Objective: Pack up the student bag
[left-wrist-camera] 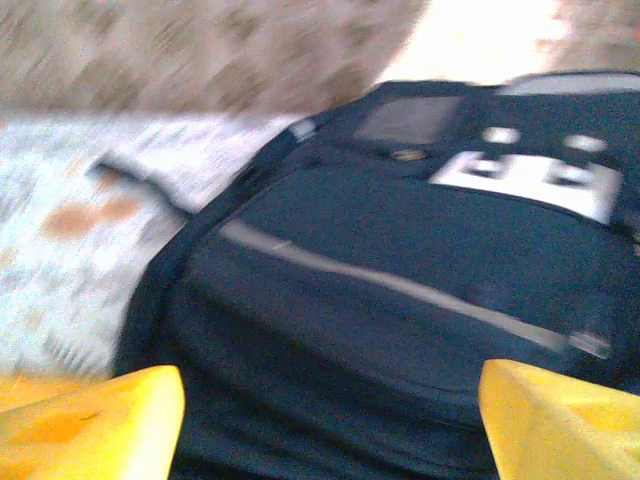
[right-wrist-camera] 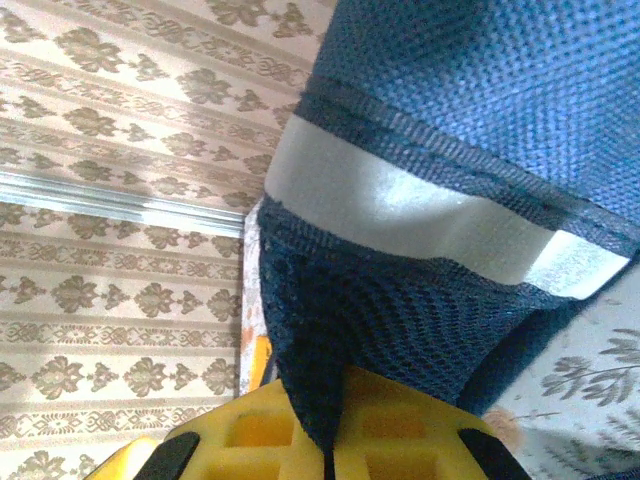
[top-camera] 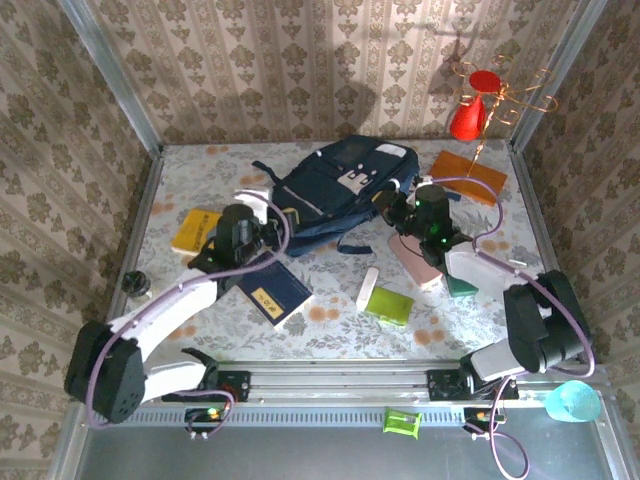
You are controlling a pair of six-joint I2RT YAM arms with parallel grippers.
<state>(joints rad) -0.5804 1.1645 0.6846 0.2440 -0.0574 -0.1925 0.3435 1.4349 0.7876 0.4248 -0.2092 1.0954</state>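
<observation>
The student bag [top-camera: 335, 180], a dark navy backpack with a white-grey buckle patch, lies at the back middle of the table. My left gripper [top-camera: 278, 222] hovers at its near-left side. In the left wrist view its yellow fingers [left-wrist-camera: 90, 420] stand wide apart over the bag's front [left-wrist-camera: 400, 260], with nothing between them, so the left gripper [left-wrist-camera: 325, 425] is open. My right gripper [top-camera: 392, 207] is at the bag's right edge. In the right wrist view this gripper [right-wrist-camera: 330, 455] is shut on a fold of the bag's dark mesh fabric [right-wrist-camera: 350, 320], below a white reflective band.
A navy notebook with a yellow label [top-camera: 275, 293] lies by the left arm, a yellow book [top-camera: 195, 230] further left. A white bar [top-camera: 367, 288], a green pack [top-camera: 388, 305], a pink item [top-camera: 415, 262] and an orange folder [top-camera: 468, 175] lie at centre-right. A red cone [top-camera: 470, 110] stands back right.
</observation>
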